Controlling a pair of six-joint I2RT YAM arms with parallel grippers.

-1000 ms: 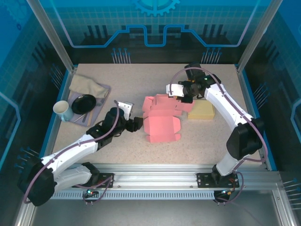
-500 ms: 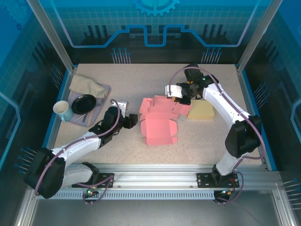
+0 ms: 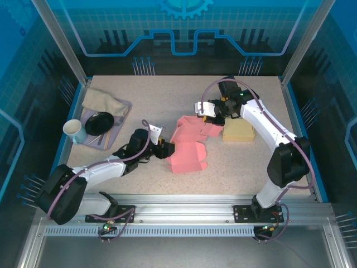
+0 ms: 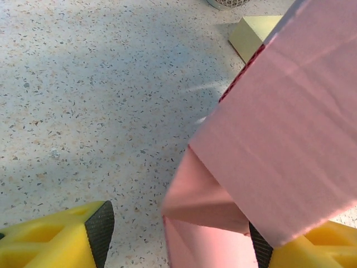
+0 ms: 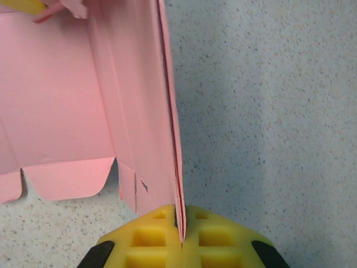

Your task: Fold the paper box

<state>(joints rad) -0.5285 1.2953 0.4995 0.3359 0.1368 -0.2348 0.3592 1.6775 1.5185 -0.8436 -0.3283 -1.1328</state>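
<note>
The left gripper (image 3: pixel 166 149) has advanced to the paper box (image 3: pixel 187 157), jaws apart astride its corner; the right gripper (image 5: pixel 179 219) (pinching a wall upright) apparently steadies it for folding.

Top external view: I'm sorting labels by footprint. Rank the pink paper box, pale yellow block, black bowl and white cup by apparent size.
1. pink paper box, clearly largest.
2. pale yellow block and black bowl: they look about alike, so they are not ranked.
3. white cup, smallest.
</note>
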